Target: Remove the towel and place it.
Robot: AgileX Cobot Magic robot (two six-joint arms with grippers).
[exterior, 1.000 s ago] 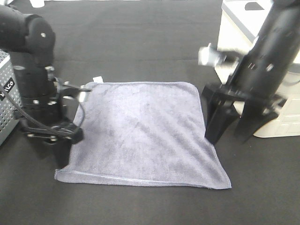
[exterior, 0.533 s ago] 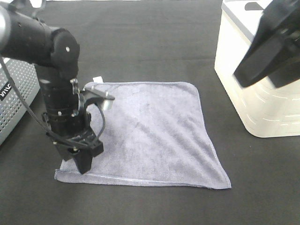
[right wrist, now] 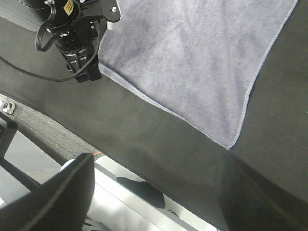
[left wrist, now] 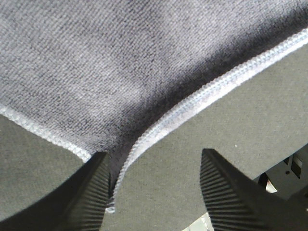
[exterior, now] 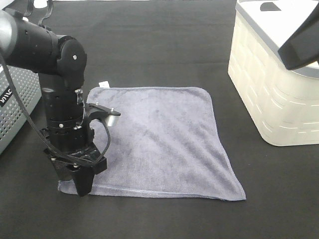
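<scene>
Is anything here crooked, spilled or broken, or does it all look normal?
Nothing looks spilled or damaged. The towel lies flat on the black table, turned slightly askew. Only its near left corner is disturbed: the left claw stands open there, with the hem beside one finger.

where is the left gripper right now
In the exterior high view the left gripper points down at the near-left corner of the towel, jaws open astride its hem.
</scene>
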